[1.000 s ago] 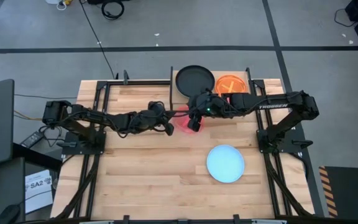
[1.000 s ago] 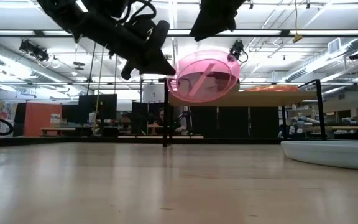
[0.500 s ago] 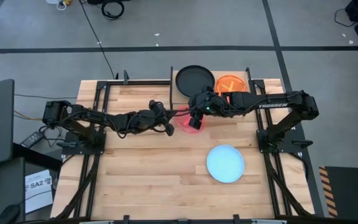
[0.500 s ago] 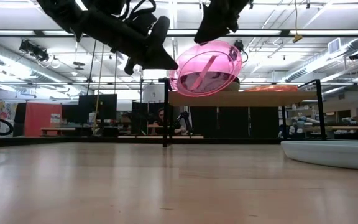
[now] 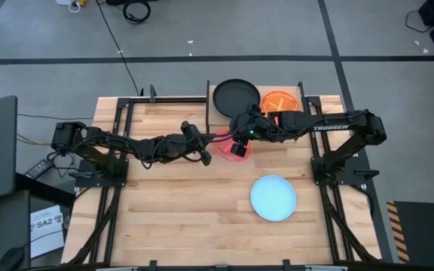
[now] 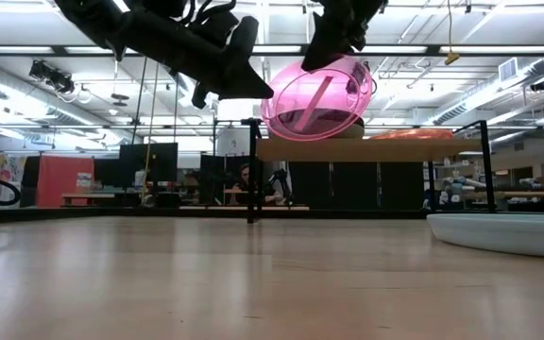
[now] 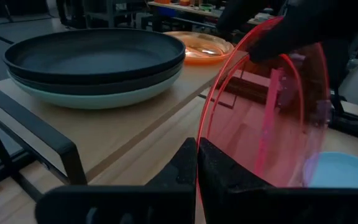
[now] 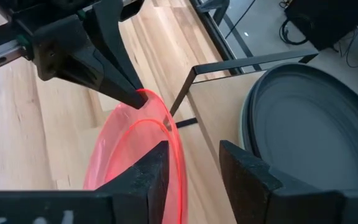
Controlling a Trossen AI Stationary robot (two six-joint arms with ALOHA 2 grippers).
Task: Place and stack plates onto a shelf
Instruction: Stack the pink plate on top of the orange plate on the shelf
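My left pincer [image 5: 204,156] is clamped tight on the rim of the pink plate [image 5: 224,148]. I'm holding it up in the air, tipped nearly on edge, just in front of the shelf [image 6: 366,149] and about level with its board. My right pincer [image 5: 237,147] is on the other side with its fingers apart, straddling the same rim. The rim sits in the gap, but I wouldn't call that a grip.

Going by looks, this thing is thin see-through plastic. I'd guess it's really light and stiff enough, though glossy and a bit slick, so it could easily swivel in a pinch. The raised rim is the only sensible place to take it, square across the edge and not too shallow.

On the shelf there are two dark plates stacked on a pale green plate [image 7: 92,99], with an orange plate [image 5: 279,101] beside them. The light blue plate [image 5: 273,197] is down on the table, well apart.

For writing, there's a sheet of paper [image 5: 44,223] on the floor far left that reads "SA2". The white lettering on my right arm [image 5: 330,128] looks like "TROSSEN".
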